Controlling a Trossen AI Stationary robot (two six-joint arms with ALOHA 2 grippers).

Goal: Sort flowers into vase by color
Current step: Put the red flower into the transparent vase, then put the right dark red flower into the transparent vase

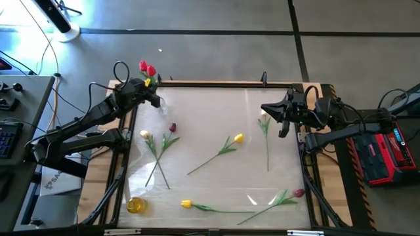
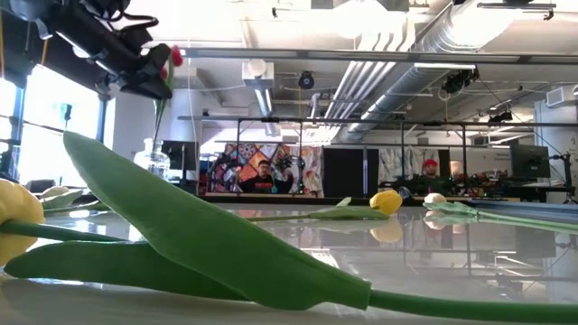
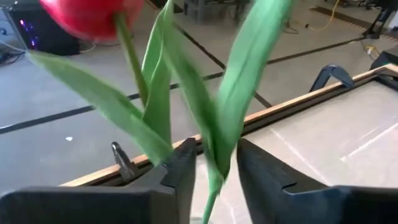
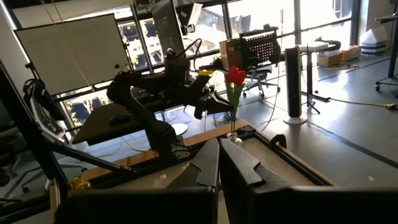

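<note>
High view: a red tulip (image 1: 144, 67) was being released into the vase (image 1: 159, 105) by the left gripper (image 1: 154, 98), fingers apart around the stem; a clean lift-away was called for next, while the right gripper (image 1: 283, 124) waited, shut

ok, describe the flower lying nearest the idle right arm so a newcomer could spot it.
Start at the right gripper, hanging shut over the table's right side. Just beside it lies a cream-white tulip, its stem running toward the front edge. It is the only pale head on that side; the nearest neighbour, a yellow tulip, lies nearer the middle.

Tulips by the vase (image 1: 147, 69): we've got red heads
Scattered tulip (image 1: 238, 137): yellow
Leaf up close (image 2: 208, 230): green
Grippers (image 1: 152, 98): dark
</note>
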